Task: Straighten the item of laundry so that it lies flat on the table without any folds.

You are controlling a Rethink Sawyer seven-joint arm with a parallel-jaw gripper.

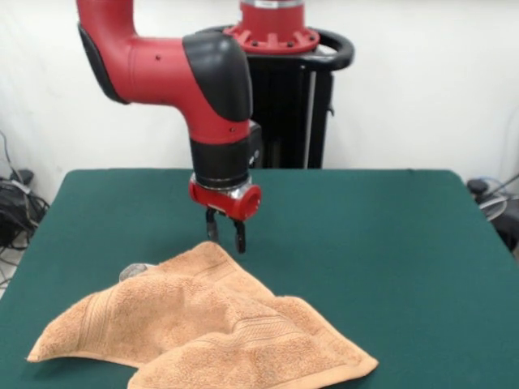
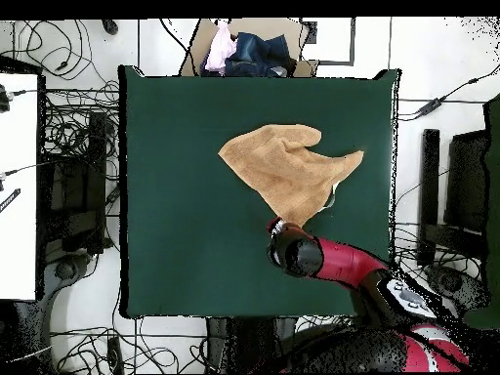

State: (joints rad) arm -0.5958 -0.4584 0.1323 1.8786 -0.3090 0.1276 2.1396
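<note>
The light orange-tan towel [image 1: 211, 324] lies crumpled on the dark green table [image 1: 381, 243], at the near left in the front view, with a layer folded over on its near right part. Band stripes show on both ends. A small pale patch, perhaps the tag [image 1: 135, 271], peeks out at its far left edge. My gripper [image 1: 226, 237] points down just over the towel's far corner, with the fingers [image 1: 240, 236] fully open and nothing between them. In the overhead view the towel [image 2: 283, 168] lies right of the table's [image 2: 176, 195] centre, and my wrist [image 2: 293, 252] covers the gripper at the towel's lower corner.
The robot's black pedestal [image 1: 284, 105] stands behind the table's far edge. In the overhead view a cardboard box with clothes [image 2: 249, 49] sits beyond the table's top edge, and cables and desks lie around the table.
</note>
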